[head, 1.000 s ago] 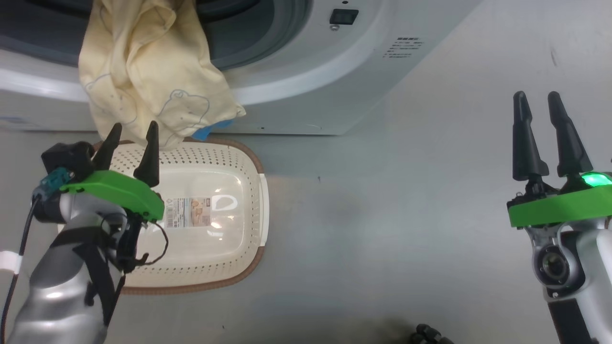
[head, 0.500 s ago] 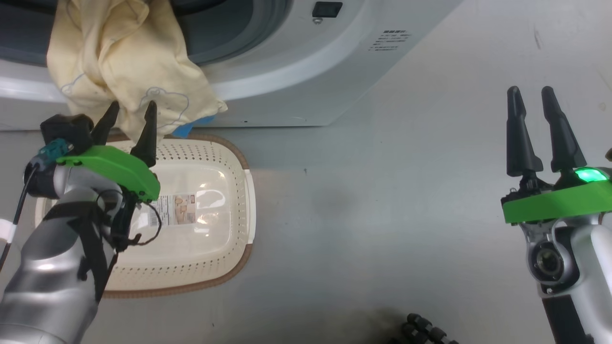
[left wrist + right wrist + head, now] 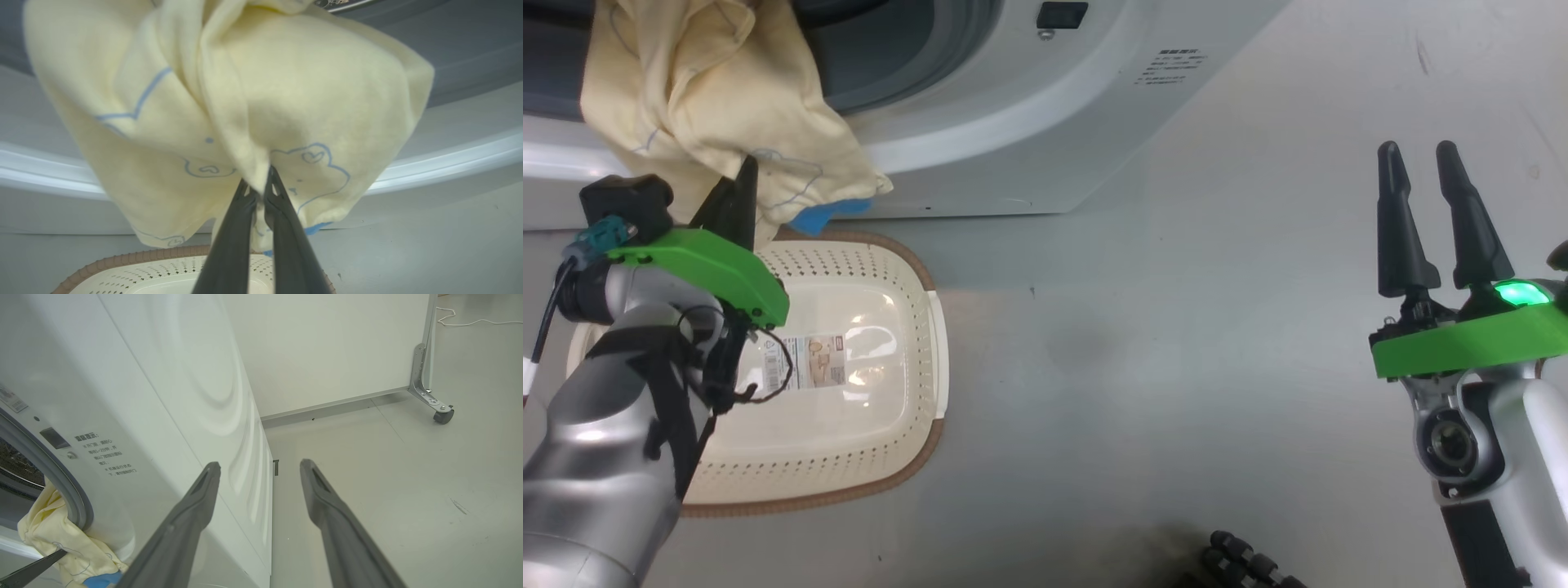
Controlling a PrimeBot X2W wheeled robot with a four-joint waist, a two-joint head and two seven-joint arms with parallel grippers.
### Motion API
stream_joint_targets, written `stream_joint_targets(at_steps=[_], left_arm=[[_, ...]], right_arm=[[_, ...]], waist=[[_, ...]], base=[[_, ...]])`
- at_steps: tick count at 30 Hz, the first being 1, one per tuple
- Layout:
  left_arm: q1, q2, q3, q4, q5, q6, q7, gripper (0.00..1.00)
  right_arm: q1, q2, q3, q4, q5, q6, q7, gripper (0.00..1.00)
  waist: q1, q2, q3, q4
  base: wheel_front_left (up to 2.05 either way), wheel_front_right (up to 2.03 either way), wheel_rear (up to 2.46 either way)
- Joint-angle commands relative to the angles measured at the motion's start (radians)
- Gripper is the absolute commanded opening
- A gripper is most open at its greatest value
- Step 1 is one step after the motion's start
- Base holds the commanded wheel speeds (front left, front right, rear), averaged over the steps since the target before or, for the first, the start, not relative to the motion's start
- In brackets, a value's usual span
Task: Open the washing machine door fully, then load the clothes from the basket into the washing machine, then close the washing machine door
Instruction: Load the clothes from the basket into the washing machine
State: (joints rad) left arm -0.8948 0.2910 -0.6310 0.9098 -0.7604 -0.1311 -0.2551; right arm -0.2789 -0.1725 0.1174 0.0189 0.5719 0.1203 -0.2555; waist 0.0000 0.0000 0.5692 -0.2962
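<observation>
Loading: upper left, the left gripper (image 3: 261,183) clamps the yellow garment (image 3: 711,106) hanging from the washing machine (image 3: 1013,122) mouth; it likely needs lifting inside. Right gripper (image 3: 1417,155) waits, fingers apart

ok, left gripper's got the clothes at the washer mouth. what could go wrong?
1. The left gripper pinches only a thin fold of the clothes at its tips; it may slip toward the basket.
2. Much fabric hangs outside the washing machine opening; closing now could trap it.
</observation>
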Motion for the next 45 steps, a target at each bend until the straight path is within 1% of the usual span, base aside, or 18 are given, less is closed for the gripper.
stream_joint_targets(at_steps=[1, 6, 9, 21, 28, 32, 35, 45], left_arm=[[-0.032, 0.041, 0.018, -0.021, -0.008, 0.000, -0.007, 0.00], [-0.025, 0.046, 0.024, -0.052, -0.004, 0.000, -0.007, 0.00], [-0.008, 0.049, 0.066, -0.096, 0.012, 0.000, -0.007, 0.00], [0.098, 0.022, 0.269, -0.313, 0.175, 0.000, -0.007, 0.00], [0.082, 0.013, 0.295, -0.383, 0.242, 0.000, -0.007, 0.00], [0.024, 0.018, 0.287, -0.361, 0.266, 0.000, -0.007, 0.00], [-0.040, 0.021, 0.268, -0.315, 0.268, 0.000, -0.007, 0.00], [-0.295, 0.023, 0.169, -0.034, 0.210, 0.000, 0.001, 0.00]], right_arm=[[-0.009, -0.011, 0.004, -0.031, 0.003, 0.010, -0.006, 1.00], [-0.009, -0.003, -0.008, -0.033, 0.000, 0.010, -0.006, 1.00], [-0.008, 0.002, -0.016, -0.035, -0.001, 0.010, -0.006, 1.00], [0.003, 0.010, -0.023, -0.034, -0.001, 0.010, -0.006, 1.00], [0.009, 0.014, -0.018, -0.031, 0.000, 0.010, -0.006, 1.00], [0.010, 0.016, -0.007, -0.026, 0.002, 0.010, -0.006, 1.00], [0.013, 0.017, 0.000, -0.025, 0.004, 0.010, -0.006, 1.00], [0.012, 0.026, 0.026, -0.018, 0.012, 0.010, -0.006, 1.00]], waist=[[0.0000, 0.0000, 0.000, 0.001], [0.0000, 0.0000, -0.001, 0.009], [0.0000, 0.0000, -0.002, 0.019], [0.0000, 0.0000, -0.029, 0.047], [0.0000, 0.0000, -0.043, 0.052], [0.0000, 0.0000, -0.052, 0.047], [0.0000, 0.0000, -0.056, 0.041], [0.0000, 0.0000, -0.051, 0.000]], base=[[0.00, 0.00, 0.00], [0.00, 0.00, 0.00], [0.00, 0.00, 0.00], [0.00, 0.00, 0.00], [0.00, 0.00, 0.00], [0.00, 0.00, 0.00], [0.00, 0.00, 0.00], [0.00, 0.00, 0.00]])
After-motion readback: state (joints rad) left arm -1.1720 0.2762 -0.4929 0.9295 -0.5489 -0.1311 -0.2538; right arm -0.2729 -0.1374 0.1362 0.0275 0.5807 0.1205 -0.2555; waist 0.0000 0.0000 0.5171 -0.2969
